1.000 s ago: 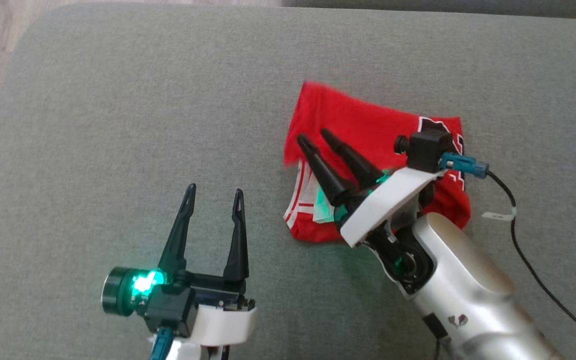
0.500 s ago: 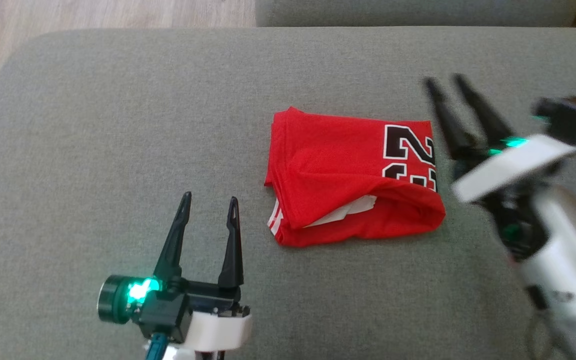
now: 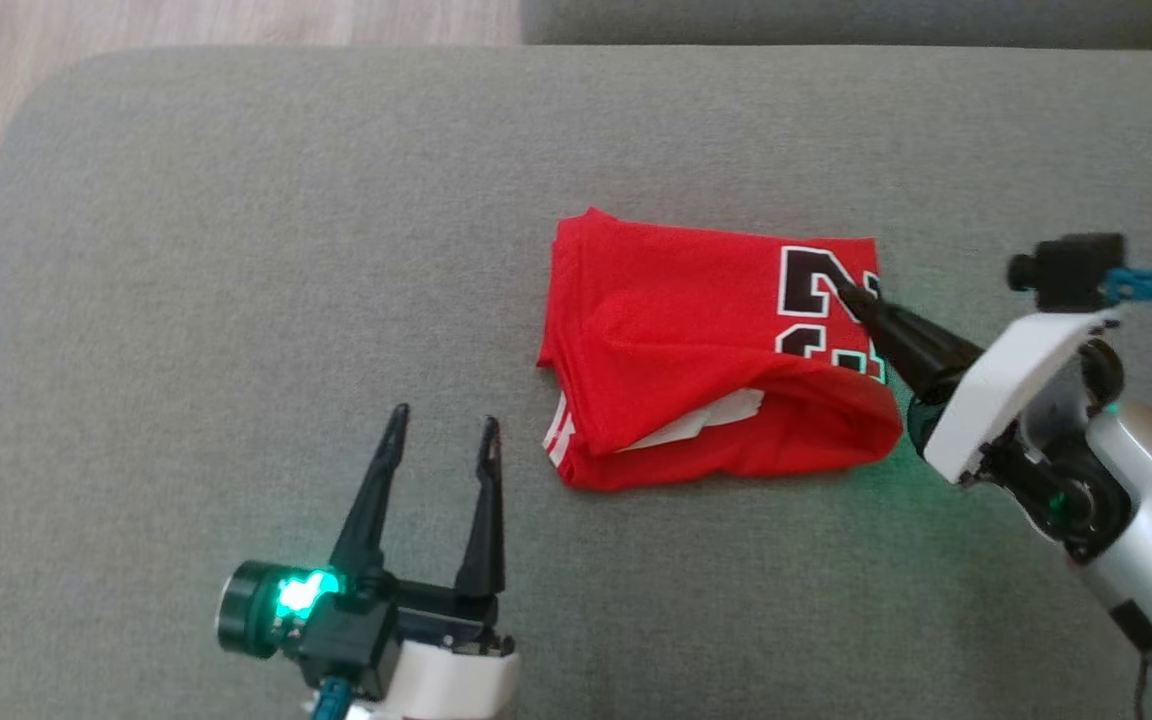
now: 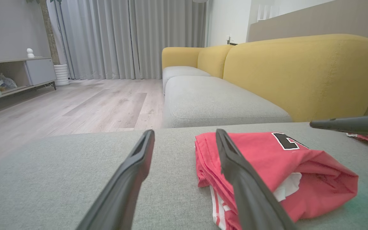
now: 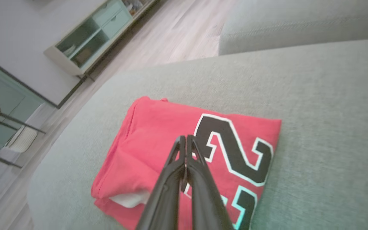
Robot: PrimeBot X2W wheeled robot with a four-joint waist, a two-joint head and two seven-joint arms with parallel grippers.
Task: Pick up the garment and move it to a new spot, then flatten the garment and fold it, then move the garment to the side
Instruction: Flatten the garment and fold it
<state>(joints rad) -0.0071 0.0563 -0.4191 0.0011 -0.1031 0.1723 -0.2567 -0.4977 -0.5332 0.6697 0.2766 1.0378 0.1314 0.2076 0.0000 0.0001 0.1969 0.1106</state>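
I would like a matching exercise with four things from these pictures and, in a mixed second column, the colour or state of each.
Things:
1. shirt
2. left gripper
3. right gripper
4. sofa back

Colour or state:
a. shut
b. yellow
c. red, folded
d. open

Pairs: 1-c, 2-d, 3-a, 4-b.

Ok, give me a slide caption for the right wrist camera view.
Right hand, fingers closed together, poised over the folded red shirt on the grey cushion.
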